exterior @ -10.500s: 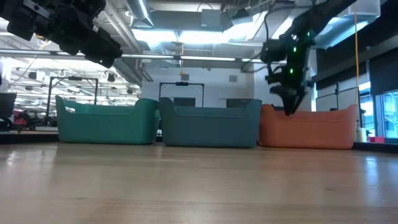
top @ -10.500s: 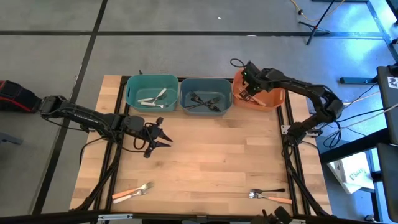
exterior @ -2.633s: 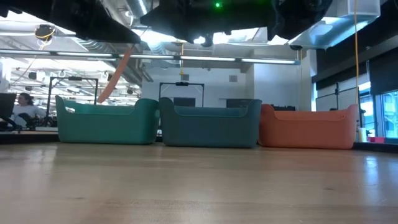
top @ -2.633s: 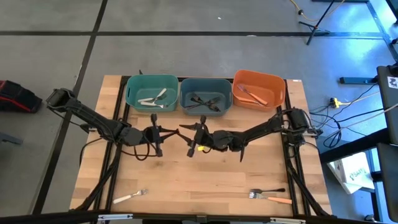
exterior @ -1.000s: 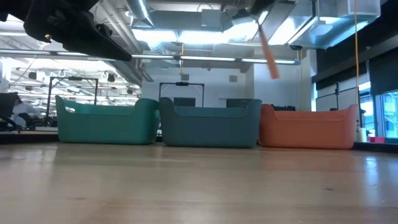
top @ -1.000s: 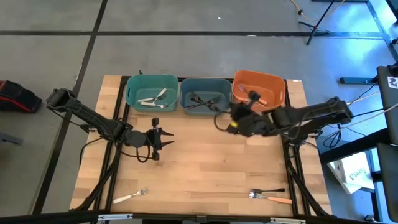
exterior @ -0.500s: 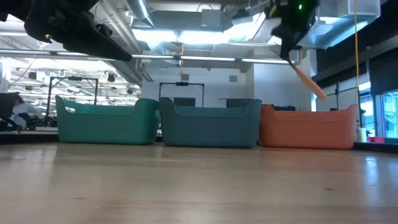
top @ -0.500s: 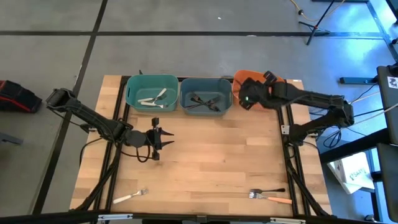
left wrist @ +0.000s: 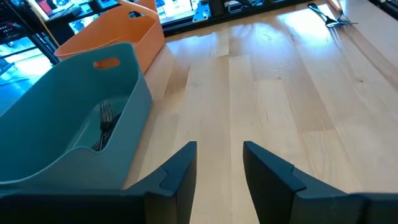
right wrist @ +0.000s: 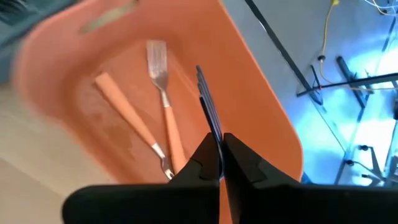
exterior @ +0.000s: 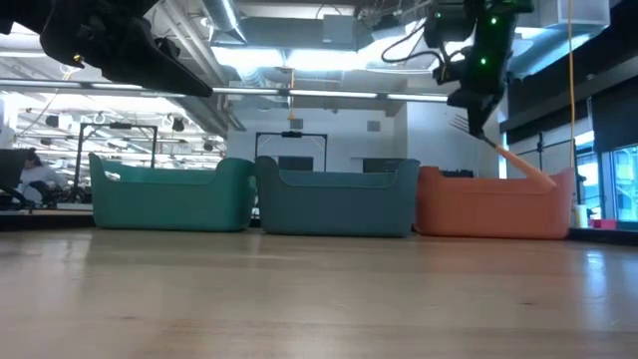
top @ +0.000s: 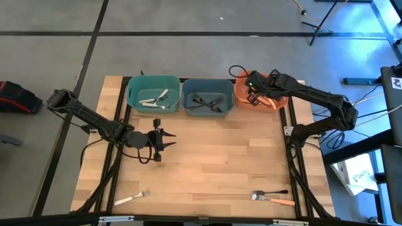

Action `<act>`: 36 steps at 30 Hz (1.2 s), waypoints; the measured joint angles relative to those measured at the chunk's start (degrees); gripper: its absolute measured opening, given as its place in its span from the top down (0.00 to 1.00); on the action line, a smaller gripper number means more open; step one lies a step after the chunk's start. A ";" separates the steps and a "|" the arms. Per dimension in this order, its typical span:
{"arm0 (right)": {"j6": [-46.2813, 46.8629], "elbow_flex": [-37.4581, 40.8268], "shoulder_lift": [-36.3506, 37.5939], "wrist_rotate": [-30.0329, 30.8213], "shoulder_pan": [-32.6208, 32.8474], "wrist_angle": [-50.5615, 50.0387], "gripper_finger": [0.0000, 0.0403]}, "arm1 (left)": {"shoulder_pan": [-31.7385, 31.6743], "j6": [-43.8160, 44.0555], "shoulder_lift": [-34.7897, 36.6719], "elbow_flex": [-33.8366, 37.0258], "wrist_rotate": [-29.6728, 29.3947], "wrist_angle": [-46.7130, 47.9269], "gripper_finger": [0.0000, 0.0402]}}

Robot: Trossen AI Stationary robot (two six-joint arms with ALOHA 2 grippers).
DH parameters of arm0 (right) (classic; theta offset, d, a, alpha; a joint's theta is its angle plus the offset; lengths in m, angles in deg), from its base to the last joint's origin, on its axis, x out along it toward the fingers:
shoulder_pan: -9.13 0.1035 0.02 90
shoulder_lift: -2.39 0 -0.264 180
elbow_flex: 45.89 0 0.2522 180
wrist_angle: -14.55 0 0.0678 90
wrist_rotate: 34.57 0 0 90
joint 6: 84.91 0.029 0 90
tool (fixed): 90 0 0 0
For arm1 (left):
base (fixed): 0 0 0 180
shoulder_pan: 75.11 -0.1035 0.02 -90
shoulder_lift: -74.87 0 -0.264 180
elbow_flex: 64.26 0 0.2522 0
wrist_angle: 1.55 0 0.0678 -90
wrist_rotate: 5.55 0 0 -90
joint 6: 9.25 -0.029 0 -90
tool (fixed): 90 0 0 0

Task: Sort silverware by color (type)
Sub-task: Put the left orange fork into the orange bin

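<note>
My right gripper [top: 252, 94] [exterior: 477, 112] hangs over the orange bin [top: 279, 100] at the far right, shut on an orange-handled fork [exterior: 518, 165]. Two more orange-handled forks [right wrist: 163, 109] lie on that bin's floor. My left gripper [top: 166, 139] [left wrist: 219, 168] hovers open over the table's left middle, with nothing between its fingers. White forks [top: 155, 98] lie in the teal bin [top: 133, 94], and black forks [top: 207, 102] in the blue bin [top: 188, 94]. My right gripper pinches the fork between its two fingers at the metal neck just behind the tines [right wrist: 214, 140]. The tines [right wrist: 205, 93] stick out past the fingertips. The orange handle [exterior: 526, 170] slants down from the gripper, and its free end reaches the orange bin's rim height.
Near the table's front edge lie a white fork [top: 132, 199] on the left and a black fork [top: 274, 192] with an orange-handled fork [top: 279, 200] on the right. The three bins stand in a row along the far edge.
My right gripper has carried the orange-handled fork from in front of the bins toward the far edge, over the orange bin. The fork has turned about and come lower, so its handle now slants down to the bin's rim.
</note>
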 joint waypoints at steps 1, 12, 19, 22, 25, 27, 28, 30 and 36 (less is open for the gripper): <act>-0.51 0.52 0.00 0.08 -0.16 0.24 1.00 | 0.00 0.00 0.00 0.00 0.00 -0.01 0.69; -3.51 1.19 -0.04 -1.85 -0.29 4.87 1.00 | -1.44 -0.02 -0.01 0.00 0.07 -0.04 0.69; -5.33 1.15 -0.04 -2.25 -0.29 8.58 1.00 | -1.73 -0.02 -0.01 0.00 0.07 -0.03 0.69; -5.79 0.51 -0.04 -2.37 -0.29 8.87 1.00 | -1.73 -0.02 -0.01 0.00 0.07 -0.01 0.69; -5.81 -0.44 -0.04 -2.37 -0.29 8.76 1.00 | -1.73 -0.02 0.00 0.00 0.07 -0.01 0.69; -5.81 -0.93 -0.04 -2.37 -0.29 8.38 1.00 | -1.73 -0.02 -0.01 0.00 0.07 -0.01 0.69; -5.81 -1.07 -0.04 -2.37 -0.29 8.38 1.00 | -1.73 -0.01 -0.01 0.00 0.07 -0.01 0.69; -5.81 -1.10 -0.04 -2.39 -0.29 8.42 1.00 | -1.70 -0.02 0.01 0.00 0.07 -0.01 0.69; -6.18 -1.04 -0.04 -0.10 -0.29 8.50 1.00 | -1.70 0.04 -0.01 0.00 0.07 -0.01 0.69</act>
